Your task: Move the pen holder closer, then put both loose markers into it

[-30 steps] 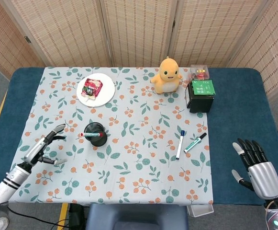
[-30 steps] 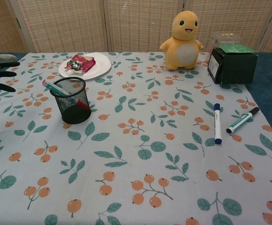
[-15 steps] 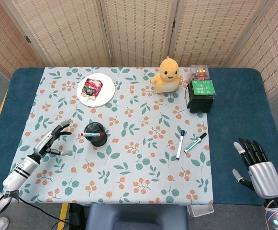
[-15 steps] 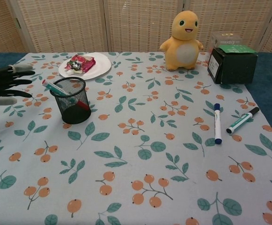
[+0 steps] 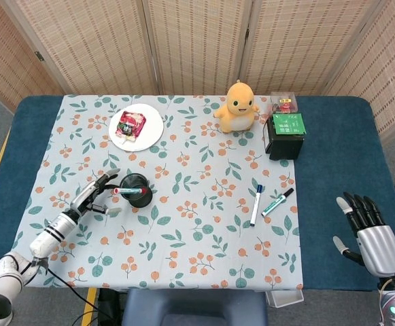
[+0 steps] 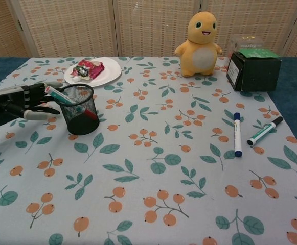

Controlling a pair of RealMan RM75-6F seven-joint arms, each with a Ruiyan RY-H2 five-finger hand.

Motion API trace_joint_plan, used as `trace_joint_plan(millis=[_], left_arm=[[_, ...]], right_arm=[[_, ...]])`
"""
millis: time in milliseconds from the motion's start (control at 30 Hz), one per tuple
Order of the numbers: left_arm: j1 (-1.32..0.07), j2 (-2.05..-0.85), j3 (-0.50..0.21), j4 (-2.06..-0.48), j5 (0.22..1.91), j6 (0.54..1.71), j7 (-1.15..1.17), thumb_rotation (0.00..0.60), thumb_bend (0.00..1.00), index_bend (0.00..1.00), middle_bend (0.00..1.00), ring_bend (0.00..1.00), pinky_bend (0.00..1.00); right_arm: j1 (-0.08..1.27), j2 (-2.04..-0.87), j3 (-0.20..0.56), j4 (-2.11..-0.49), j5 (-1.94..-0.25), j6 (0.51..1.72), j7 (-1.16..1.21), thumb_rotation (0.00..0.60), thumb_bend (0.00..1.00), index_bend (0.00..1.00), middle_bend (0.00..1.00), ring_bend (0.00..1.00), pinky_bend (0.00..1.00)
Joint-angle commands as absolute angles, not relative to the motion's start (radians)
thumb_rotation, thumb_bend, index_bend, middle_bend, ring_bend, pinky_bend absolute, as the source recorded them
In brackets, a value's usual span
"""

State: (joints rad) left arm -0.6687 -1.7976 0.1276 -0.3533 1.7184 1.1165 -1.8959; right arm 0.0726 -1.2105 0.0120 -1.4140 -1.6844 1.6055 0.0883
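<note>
While a plate sits behind the pen holder, the left hand reaches beside it, fingers spread, holding nothing

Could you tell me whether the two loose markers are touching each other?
Apart. The chest view shows tablecloth between the blue-capped marker and the green marker.
</note>
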Motion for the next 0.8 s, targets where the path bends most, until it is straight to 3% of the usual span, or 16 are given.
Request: trace_joint_plan(millis=[33,800], left_arm=[[-0.681,-1.819,0.132,-0.339,1.717,1.116,-1.905,0.6,0.05,0.0,0.0,0.02,0.22],[-0.768,-1.898,0.127,-0.325,1.694,1.088,-1.922,0.6,0.05,0.0,0.0,0.02,0.22]], right_arm=[[0.073,-1.209,0.012,-1.413,-1.683,1.606,0.092,0.6,0.3,0.0,0.0,0.0,0.0],[0.053,-1.193,0.021,-1.413,-1.674,1.647,0.125,0.6,0.31,0.0,0.0,0.0,0.0]])
